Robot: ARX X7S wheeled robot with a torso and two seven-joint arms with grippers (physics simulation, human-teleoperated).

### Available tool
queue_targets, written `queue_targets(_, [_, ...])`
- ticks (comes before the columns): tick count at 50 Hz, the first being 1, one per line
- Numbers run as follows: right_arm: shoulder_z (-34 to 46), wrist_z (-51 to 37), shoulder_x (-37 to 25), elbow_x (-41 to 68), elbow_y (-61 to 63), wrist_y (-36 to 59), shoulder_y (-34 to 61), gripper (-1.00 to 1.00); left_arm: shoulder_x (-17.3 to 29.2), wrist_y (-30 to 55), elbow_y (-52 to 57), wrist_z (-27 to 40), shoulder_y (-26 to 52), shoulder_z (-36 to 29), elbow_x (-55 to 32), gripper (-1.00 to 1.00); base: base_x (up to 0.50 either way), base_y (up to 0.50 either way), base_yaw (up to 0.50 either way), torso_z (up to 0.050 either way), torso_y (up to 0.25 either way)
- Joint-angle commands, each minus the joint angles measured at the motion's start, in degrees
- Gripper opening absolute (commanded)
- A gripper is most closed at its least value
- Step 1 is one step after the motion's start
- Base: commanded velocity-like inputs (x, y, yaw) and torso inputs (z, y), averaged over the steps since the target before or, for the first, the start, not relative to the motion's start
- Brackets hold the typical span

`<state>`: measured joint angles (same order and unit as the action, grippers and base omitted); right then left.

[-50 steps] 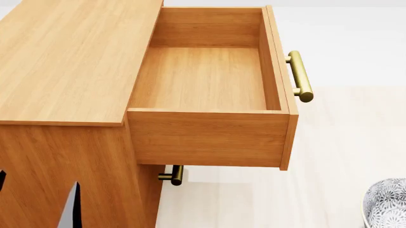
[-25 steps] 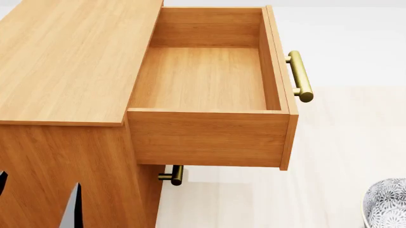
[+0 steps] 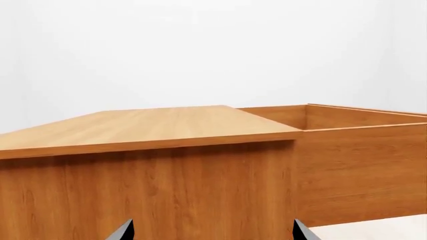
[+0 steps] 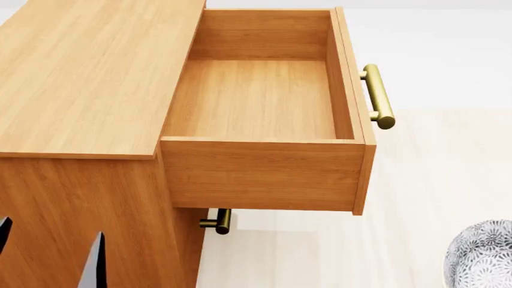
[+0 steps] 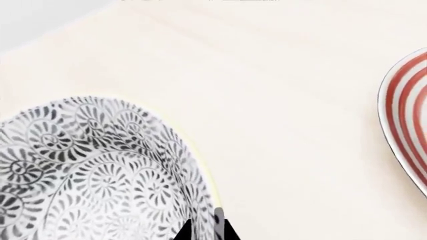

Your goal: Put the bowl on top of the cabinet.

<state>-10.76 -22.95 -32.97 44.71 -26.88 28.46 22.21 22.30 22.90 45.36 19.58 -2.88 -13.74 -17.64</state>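
Bowl [image 4: 482, 255], patterned with dense black florals, sits at the lower right edge of the head view, well apart from the cabinet [image 4: 88, 72]. The right hand [image 5: 205, 231] pinches its pale rim (one finger inside, one outside). The cabinet's top drawer [image 4: 264, 102] stands pulled out, brass handle [image 4: 378, 96] showing. The left hand [image 3: 210, 232] hangs beside the cabinet's side, fingers spread wide, holding nothing. A red-ringed plate [image 5: 407, 117] lies near the bowl.

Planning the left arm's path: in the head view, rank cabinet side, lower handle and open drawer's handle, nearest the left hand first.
1. Cabinet side, directly beside left hand.
2. Lower handle, to its right.
3. Open drawer's handle, far right.
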Motion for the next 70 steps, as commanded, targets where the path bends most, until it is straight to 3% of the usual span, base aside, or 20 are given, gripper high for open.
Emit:
queue_targets(1, [-0.91, 2.91, 2.34, 1.93, -1.16, -0.04, -0.57, -1.00, -1.63, -0.18, 0.39, 1.72, 0.32, 2.38, 1.54, 1.00, 0.00, 0.00, 0.00, 0.000, 0.000])
queue_targets(15, [-3.87, 0.44, 1.96, 5.43, 5.87, 1.89, -3.54, -1.00, -1.29, -0.26, 0.96, 2.05, 0.24, 2.43, 1.02, 1.00, 0.00, 0.00, 0.00, 0.000, 0.000])
queue_targets(44, [-11.50, -9.25, -4.66, 17.22, 26.85, 12.98, -5.81, -1.00, -0.31, 0.74, 4.29, 3.22, -0.03, 3.56, -1.39, 1.00, 0.00, 0.00, 0.00, 0.000, 0.000])
queue_targets(70, [-7.89, -18.13, -10.26, 25.63, 28.64, 23.18, 14.56, -1.00, 0.17, 0.64, 4.21, 3.79, 0.17, 2.27, -1.32, 1.00, 0.00, 0.00, 0.00, 0.000, 0.000])
